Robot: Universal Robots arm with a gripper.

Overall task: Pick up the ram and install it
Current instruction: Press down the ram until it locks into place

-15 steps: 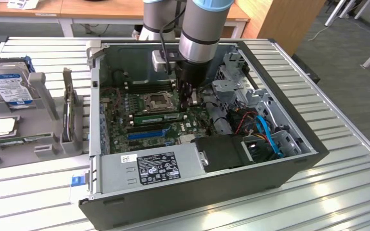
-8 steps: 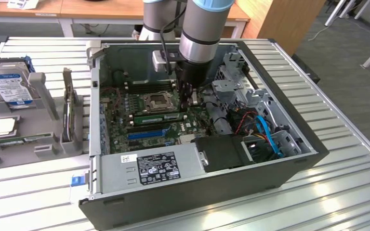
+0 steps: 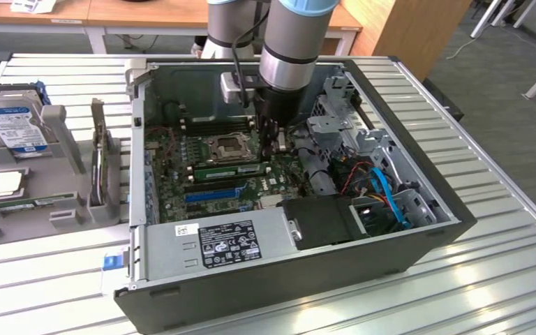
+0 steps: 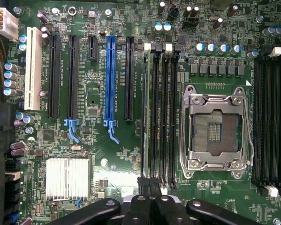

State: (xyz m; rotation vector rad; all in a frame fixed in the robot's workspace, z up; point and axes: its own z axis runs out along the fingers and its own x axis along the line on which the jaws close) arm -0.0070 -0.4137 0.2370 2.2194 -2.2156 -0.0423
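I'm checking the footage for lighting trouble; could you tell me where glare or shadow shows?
Exterior view: bright glare on the slatted metal table; the inside of the computer case is shaded under the arm. Wrist view: even light on the motherboard, the silver heatsink washed pale, the gripper dark.

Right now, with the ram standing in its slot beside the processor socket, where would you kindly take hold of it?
The ram is best pinched across its two flat faces at the upper edge, coming straight down from above: it stands on edge on the motherboard, so likely only that top strip is free.
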